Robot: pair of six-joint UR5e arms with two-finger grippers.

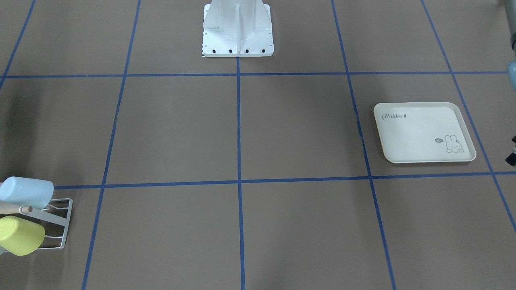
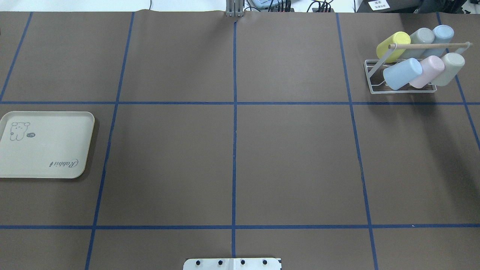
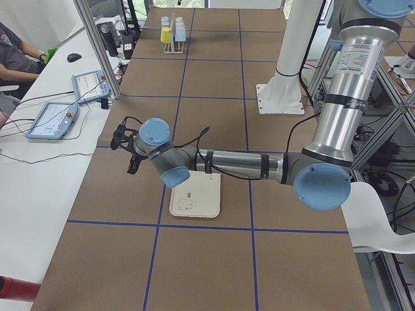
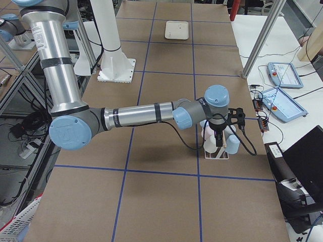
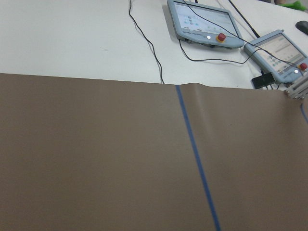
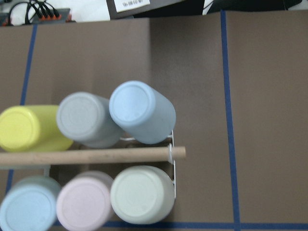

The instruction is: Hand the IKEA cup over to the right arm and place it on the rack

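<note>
cream tray (image 2: 75,123) at frame left reads "rabbit". six cups (image 2: 403,73) fill the rack (image 2: 369,80) at upper right. neither the left pincer (image 3: 126,149) nor right pincer (image 4: 224,123) is clenched.

Left arm (image 3: 240,165) stretched low, horizontal; right arm (image 4: 136,113) — likewise

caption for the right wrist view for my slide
Six pastel plastic cups sit bottom-up on the white wire rack, three each side of its light wooden rod.

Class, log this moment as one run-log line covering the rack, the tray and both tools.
rack: six cups mounted | tray: no cup | right tool: above rack, open | left tool: past tray, open
</note>
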